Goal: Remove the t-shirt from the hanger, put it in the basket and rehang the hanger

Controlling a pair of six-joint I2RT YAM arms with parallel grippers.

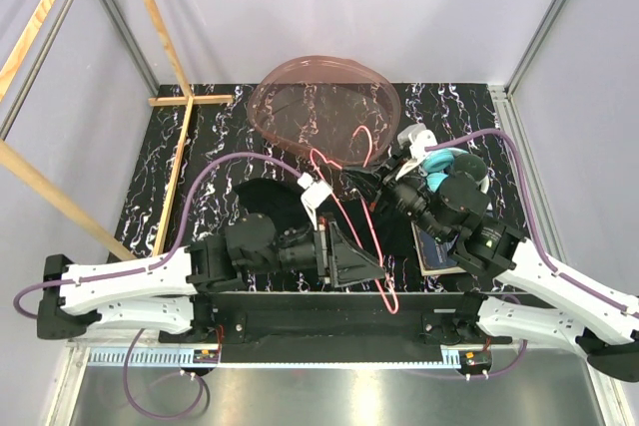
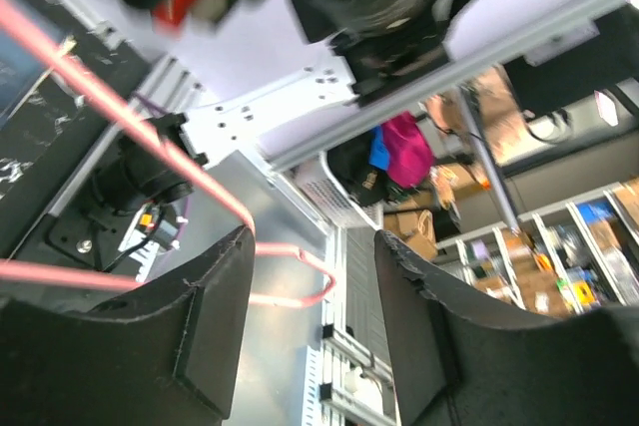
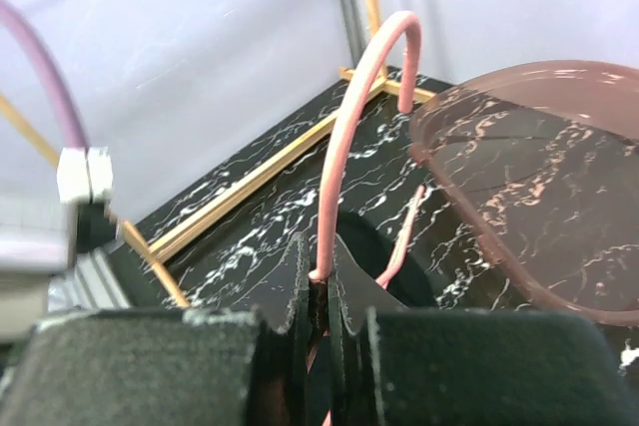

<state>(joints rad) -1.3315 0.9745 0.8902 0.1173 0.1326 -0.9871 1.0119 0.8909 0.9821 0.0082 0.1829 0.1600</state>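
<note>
Left gripper (image 2: 310, 321): you will see its two black fingers (image 2: 205, 331) standing apart. The lower corner of the hanger (image 2: 290, 281) sits in the gap, and neither finger is pressed on the wire.
Left gripper, top view: look for it (image 1: 364, 261) high over the near edge of the table (image 1: 150, 197), by the hanger's near corner.
Right gripper (image 3: 321, 296): its jaws are closed tight on the hanger's wire (image 3: 344, 147), just below the curved hook. Your grip point is near the pink basin (image 3: 539, 137).
Right gripper, top view: it (image 1: 384, 179) sits at the basin's near rim (image 1: 300, 72).
Hanger (image 1: 391, 296): you can trace it slanting from the basin side down to the near table edge. The wire in view is bare.
T-shirt (image 1: 265, 199): it lies bunched in a black heap on the table, just left of the hanger and beside the left wrist. You can tell from the pictures that no fabric is caught on the wire.
Dark blue book (image 1: 439, 254): it lies flat under the right arm.
Wooden frame (image 1: 190, 100): it lies at the table's far left.
</note>
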